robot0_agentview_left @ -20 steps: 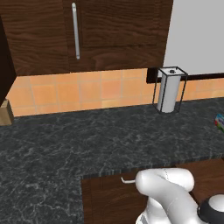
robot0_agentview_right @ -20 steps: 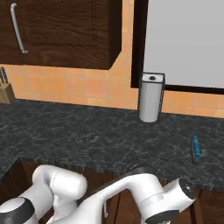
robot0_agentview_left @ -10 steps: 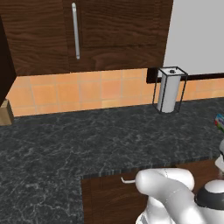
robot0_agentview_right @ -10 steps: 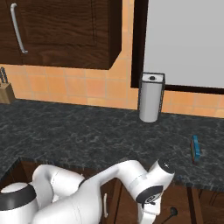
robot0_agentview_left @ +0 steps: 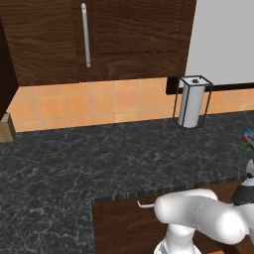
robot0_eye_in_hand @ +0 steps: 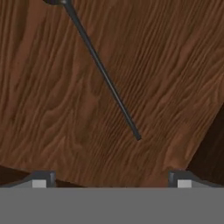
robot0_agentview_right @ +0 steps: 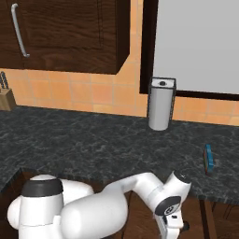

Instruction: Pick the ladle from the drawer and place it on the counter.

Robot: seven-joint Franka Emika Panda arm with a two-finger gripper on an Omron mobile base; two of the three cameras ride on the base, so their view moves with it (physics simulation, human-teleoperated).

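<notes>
Arm folded low, jaws spread wide.

One ladle (robot0_eye_in_hand: pixel 103 72) lies on the wooden floor of one drawer (robot0_eye_in_hand: pixel 166 65). On the black surface (robot0_agentview_left: pixel 74 168) stand one paper-towel holder (robot0_agentview_left: pixel 192 101), one knife block (robot0_agentview_right: pixel 6 95) and one small blue object (robot0_agentview_right: pixel 209 158). One wall cabinet (robot0_agentview_left: pixel 134 34) carries one long silver handle (robot0_agentview_left: pixel 86 34). One curved drawer handle (robot0_agentview_left: pixel 145 204) shows below the surface edge.

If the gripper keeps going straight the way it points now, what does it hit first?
Most likely the wooden drawer floor. The gripper is open and points down at it; the ladle handle ends just ahead of the gap, so it may touch that tip first. Depth is unclear.
</notes>
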